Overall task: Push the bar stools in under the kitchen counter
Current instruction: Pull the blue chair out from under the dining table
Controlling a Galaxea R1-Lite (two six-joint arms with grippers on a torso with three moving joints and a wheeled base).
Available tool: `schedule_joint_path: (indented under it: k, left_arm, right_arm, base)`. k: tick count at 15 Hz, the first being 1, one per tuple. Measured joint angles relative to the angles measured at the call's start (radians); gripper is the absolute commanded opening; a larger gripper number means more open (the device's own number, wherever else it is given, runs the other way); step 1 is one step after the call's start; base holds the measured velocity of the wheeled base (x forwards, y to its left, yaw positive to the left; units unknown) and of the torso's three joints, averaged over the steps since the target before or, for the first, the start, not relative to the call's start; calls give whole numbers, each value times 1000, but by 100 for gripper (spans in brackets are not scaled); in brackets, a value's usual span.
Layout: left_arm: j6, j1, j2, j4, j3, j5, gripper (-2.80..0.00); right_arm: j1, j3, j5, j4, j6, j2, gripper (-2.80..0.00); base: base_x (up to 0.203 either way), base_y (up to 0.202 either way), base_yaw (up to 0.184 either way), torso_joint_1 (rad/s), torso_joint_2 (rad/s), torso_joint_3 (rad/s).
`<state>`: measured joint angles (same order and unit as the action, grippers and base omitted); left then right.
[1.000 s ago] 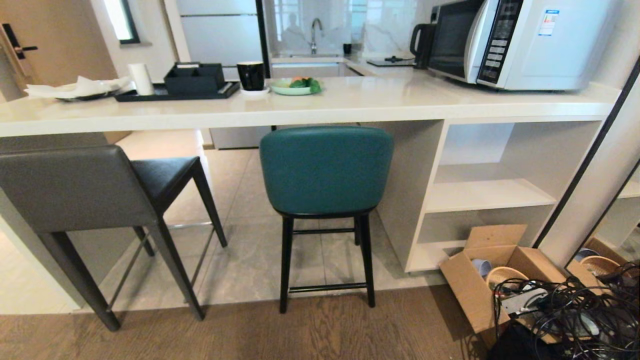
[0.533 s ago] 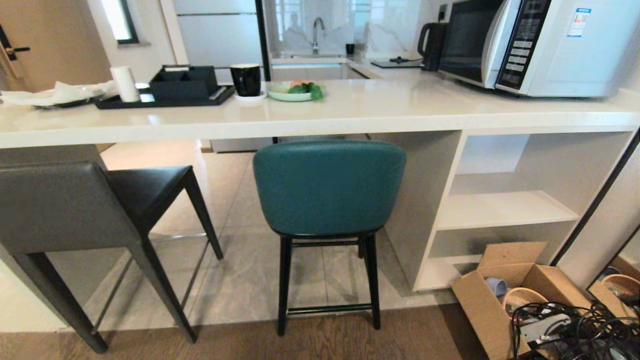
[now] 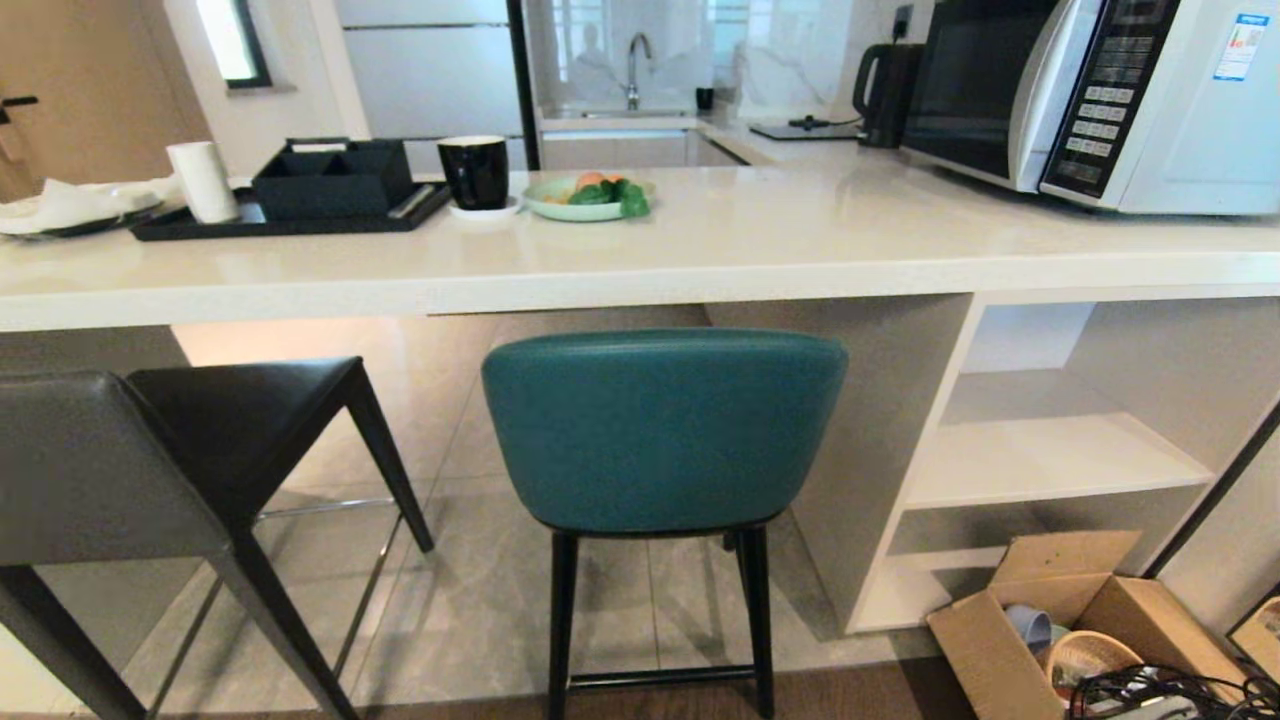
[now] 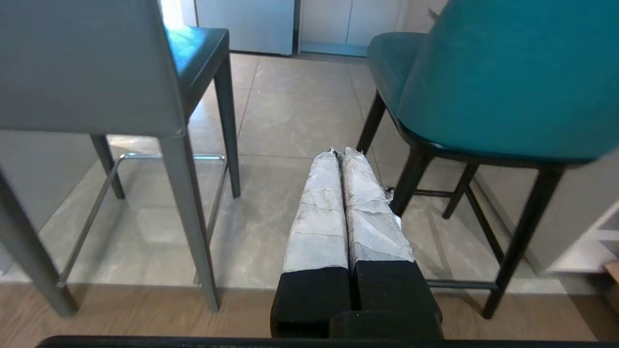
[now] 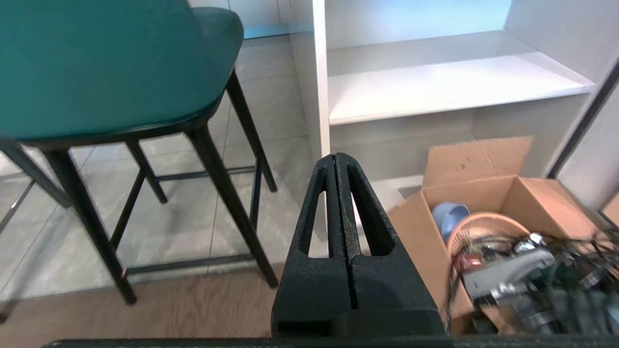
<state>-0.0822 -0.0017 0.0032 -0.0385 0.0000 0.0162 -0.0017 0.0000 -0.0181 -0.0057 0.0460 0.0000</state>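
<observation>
Both grippers are empty, fingers pressed tight together. The left gripper (image 4: 340,153), with its white-wrapped fingers (image 4: 319,212), hangs low over the floor and points at the gap between the two stools, touching neither. The right gripper (image 5: 337,157) is all black and points toward the counter's white side panel, with the teal stool on one side of it and a cardboard box (image 5: 488,193) on the other. Neither arm shows up in the head view.

The teal stool (image 3: 662,430) stands right in front of the counter (image 3: 640,270), back toward the camera. The top of its back sits just below the slab's edge, and the seat reaches in under the slab. Its thin black legs stand with the near two on the wood floor and the far two on the grey tile, just beside the counter's side panel.

The grey stool (image 3: 110,470) is to the left of the teal one, near the counter's left end, turned at an angle, with its dark seat partly under the slab.

On the counter: a microwave (image 3: 1100,100) at the right end, a green plate (image 3: 585,197) of food around the middle, then a black mug (image 3: 475,172) and a black tray (image 3: 290,215) further left. The box of cables sits on the floor by the counter's open shelves (image 3: 1050,460).
</observation>
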Motion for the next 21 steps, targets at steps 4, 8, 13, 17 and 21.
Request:
schedule_joint_path:
  k: [4, 8, 13, 17, 21]
  left_arm:
    - [-1, 0, 0, 0, 0, 0, -280]
    - [-1, 0, 0, 0, 0, 0, -280]
    - [-1, 0, 0, -1, 0, 0, -280]
    - [-1, 0, 0, 0, 0, 0, -280]
    - [3, 0, 0, 0, 0, 2, -280]
  right_arm:
    - [0, 0, 0, 0, 0, 0, -280]
    - [0, 0, 0, 1, 0, 0, -280]
    - [0, 0, 0, 0, 0, 0, -280]
    - [0, 0, 0, 1, 0, 0, -280]
    - [1, -1, 6, 1, -25, 0, -280]
  base:
    - [193, 0, 2, 2, 1, 2]
    - [197, 0, 3, 3, 5, 2]
    - [96, 0, 3, 3, 1, 0]
    - [0, 0, 0, 0, 0, 0]
    - [0, 0, 0, 0, 0, 0]
